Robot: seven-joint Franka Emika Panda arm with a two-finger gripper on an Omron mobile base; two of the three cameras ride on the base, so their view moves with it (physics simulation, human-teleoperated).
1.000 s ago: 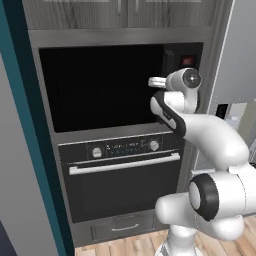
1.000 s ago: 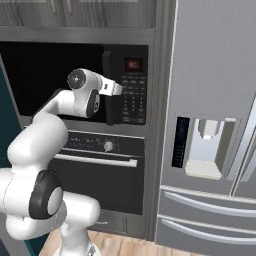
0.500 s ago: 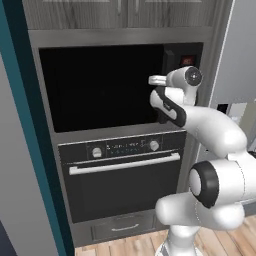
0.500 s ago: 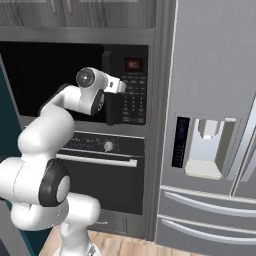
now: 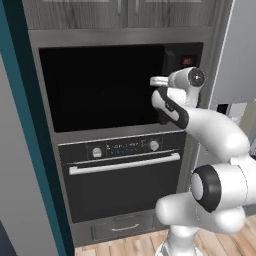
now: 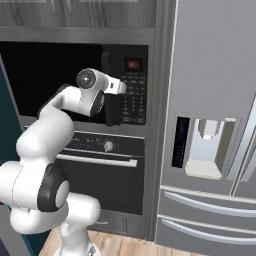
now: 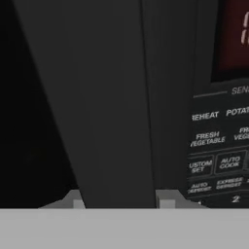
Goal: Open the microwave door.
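Gripper (image 7: 119, 202) up close at microwave door handle (image 7: 116, 107); fingertips (image 7: 75, 200) showing either side of the bar in hand view, jaws spread wide enough to straddle it. Can't tell whether pads touch the bar, so no firm grip confirmed. Handle runs as thick dark vertical bar, slightly tilted in hand view, w/ keypad (image 7: 216, 155) just to its right: labels REHEAT, FRESH VEGETABLE, AUTO COOK readable, red display (image 7: 236, 34) above.

Wrist (image 6: 100, 92) level w/ upper half of handle in right base view, hand pointing toward the front of the microwave (image 6: 127, 50). Arm (image 5: 200, 130) bent up from lower right in left base view, elbow low, forearm reaching to handle edge.

Microwave door (image 5: 100, 87) glossy black, wider than tall, looks flush w/ frame, shut. Handle at its right edge, beside keypad panel.

Oven (image 5: 122, 180) directly below, two knobs (image 5: 154, 145) and horizontal silver handle (image 5: 125, 163). Drawer (image 5: 122, 227) under oven. Fridge (image 6: 210, 125) to the right w/ water dispenser (image 6: 205, 152). Wood cabinets (image 5: 120, 12) above, wood floor (image 6: 125, 245) beneath.
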